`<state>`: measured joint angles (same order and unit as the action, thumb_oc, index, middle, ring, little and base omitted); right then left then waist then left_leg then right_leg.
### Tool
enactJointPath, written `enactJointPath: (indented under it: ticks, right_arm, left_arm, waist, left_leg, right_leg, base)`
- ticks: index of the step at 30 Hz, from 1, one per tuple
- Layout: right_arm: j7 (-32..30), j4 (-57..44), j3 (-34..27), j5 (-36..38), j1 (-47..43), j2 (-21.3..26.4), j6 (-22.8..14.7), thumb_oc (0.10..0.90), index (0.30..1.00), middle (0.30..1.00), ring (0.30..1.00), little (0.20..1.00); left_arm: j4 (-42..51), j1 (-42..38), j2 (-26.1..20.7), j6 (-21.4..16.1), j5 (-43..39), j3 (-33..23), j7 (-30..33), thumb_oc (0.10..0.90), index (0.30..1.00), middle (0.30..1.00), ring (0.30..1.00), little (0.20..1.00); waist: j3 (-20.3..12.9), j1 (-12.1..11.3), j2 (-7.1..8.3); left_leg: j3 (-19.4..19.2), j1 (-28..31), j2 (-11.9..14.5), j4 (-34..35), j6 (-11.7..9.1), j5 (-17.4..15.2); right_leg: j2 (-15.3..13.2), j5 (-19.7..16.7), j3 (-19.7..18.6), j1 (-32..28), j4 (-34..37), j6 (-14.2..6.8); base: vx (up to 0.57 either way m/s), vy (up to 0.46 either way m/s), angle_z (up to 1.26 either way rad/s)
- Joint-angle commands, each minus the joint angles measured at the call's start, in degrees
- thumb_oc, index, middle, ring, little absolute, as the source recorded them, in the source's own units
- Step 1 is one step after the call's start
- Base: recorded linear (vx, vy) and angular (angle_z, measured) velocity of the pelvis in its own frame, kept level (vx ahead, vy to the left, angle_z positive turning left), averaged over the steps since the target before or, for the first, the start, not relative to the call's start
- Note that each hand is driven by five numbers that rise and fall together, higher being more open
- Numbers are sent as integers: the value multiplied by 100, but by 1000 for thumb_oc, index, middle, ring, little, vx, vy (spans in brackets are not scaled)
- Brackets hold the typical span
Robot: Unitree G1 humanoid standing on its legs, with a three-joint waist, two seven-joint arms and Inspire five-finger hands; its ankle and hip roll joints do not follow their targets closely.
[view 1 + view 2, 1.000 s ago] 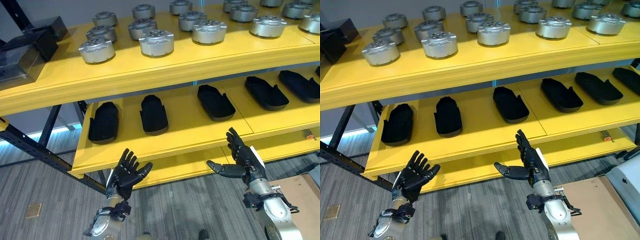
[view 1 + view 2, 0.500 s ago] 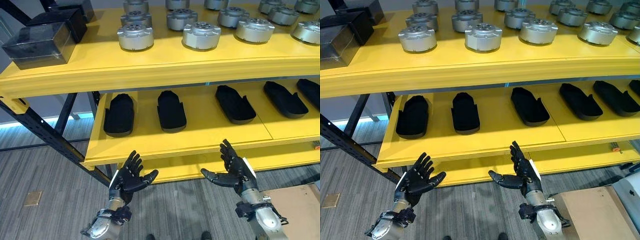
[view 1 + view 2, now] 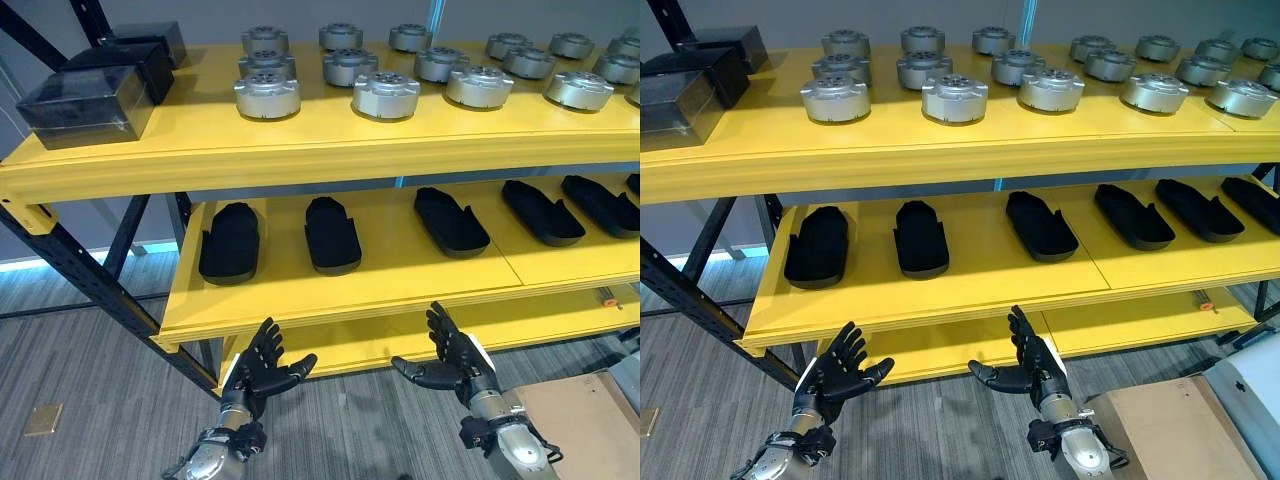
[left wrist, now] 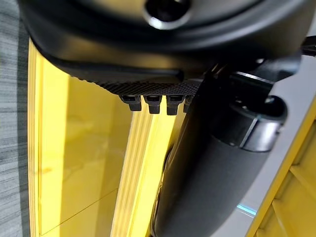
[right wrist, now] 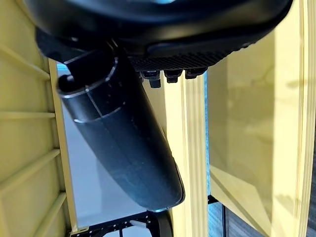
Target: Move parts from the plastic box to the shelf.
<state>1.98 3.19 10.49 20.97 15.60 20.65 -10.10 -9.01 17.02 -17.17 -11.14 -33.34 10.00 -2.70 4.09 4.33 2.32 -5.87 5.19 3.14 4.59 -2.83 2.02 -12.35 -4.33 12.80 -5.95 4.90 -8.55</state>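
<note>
Both your left hand (image 3: 262, 368) and right hand (image 3: 452, 358) hang empty with fingers spread wide, below the shelf (image 3: 330, 290) whose tiers already hold parts (image 3: 267, 96), probably because neither hand is at a plastic box to pick from.

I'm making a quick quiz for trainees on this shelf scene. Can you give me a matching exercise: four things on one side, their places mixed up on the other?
Things:
1. silver round parts
2. black moulded trays
3. dark boxes
4. cardboard box

Places:
A. floor, beside the right hand
B. middle shelf
C. top shelf, left end
D. top shelf, in rows

Pairs: 1-D, 2-B, 3-C, 4-A
</note>
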Motion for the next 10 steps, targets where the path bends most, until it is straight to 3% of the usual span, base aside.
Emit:
enactJointPath:
  ticks: [1, 10]
  right_arm:
    - [-11, -174, -45, 204, -494, 146, -492, 900, 1000, 1000, 1000, 1000]
    - [-28, -150, -20, 240, -475, 183, -507, 900, 1000, 1000, 1000, 1000]
  left_arm:
    - [152, -353, -96, -549, 125, -134, 7, 900, 1000, 1000, 1000, 1000]
    - [83, -281, -52, -550, 81, -129, 12, 900, 1000, 1000, 1000, 1000]
  waist:
    - [-327, -88, 28]
    - [-343, -66, 5]
  left_leg:
    - [120, 35, 94, 41, 162, -358]
    - [124, 39, 163, 41, 111, -322]
  right_leg:
    - [124, 12, -328, 335, -88, 14]
    - [178, 31, -351, 285, -38, 37]
  base:
    - [0, 0, 0]
    - [0, 0, 0]
